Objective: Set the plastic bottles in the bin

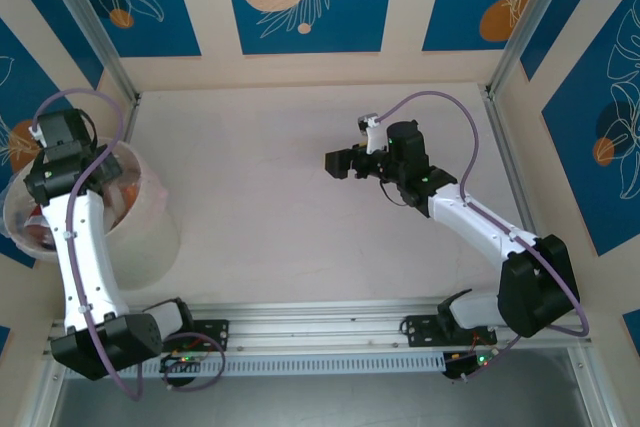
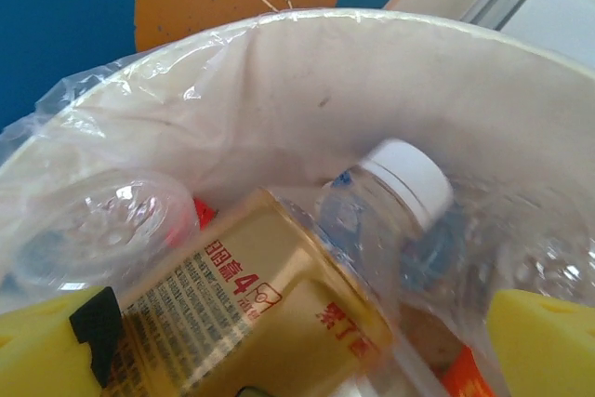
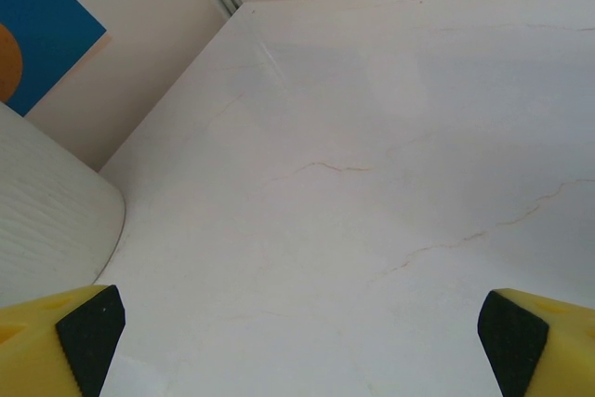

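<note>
Starting with the table [image 1: 300,197], you can see that its pale top carries no bottle anywhere on the stretch seen from above; that suggests the sorting is at or very near its end. The bin [image 1: 150,247] stands at the table's left edge, beside the left arm's base, with a thin clear liner [image 2: 139,81] draped over its rim. The bottles lie heaped inside it: an amber one with a printed label [image 2: 270,304] sits on top; a clear one with a white cap [image 2: 390,202] rests against it; another clear one [image 2: 112,220] lies base-up to the left, and red scraps of further bottles peek from below. You cannot count them all from here, so treat "finished" as a judgement; what may be left is only a check of the corners hidden by the arms. The left gripper [image 2: 297,350] hangs over the bin's mouth with its fingers [image 2: 56,341] spread wide; they pinch nothing, and the amber bottle lies loose beneath them. The right gripper [image 1: 338,162] hovers over the middle of the table, well apart from the bin; its fingers [image 3: 84,332] are spread just as wide, with bare tabletop between them.
</note>
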